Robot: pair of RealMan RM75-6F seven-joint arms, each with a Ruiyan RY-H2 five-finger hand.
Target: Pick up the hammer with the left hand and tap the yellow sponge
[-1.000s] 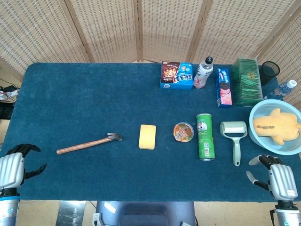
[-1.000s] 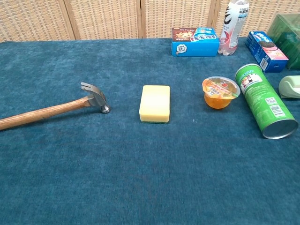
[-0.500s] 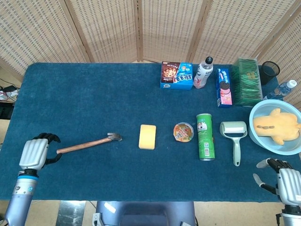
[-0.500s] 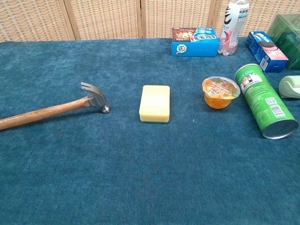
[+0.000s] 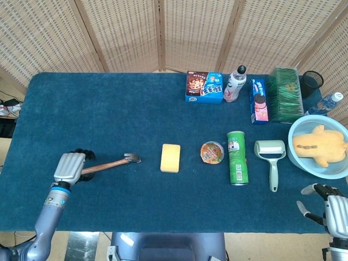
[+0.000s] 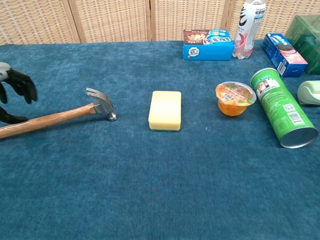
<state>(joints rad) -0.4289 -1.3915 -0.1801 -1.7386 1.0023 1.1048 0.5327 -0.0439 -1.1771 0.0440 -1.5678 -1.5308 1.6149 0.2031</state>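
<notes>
Left hand moved in over hammer handle, fingers apart, not gripping yet. Hammer unmoved. Grasp comes next, sponge untouched. Right hand open, idle.

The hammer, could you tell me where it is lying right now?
In the head view the hammer lies flat on the blue table, left of centre, its head pointing toward the yellow sponge; the left hand is over its handle end.
</notes>
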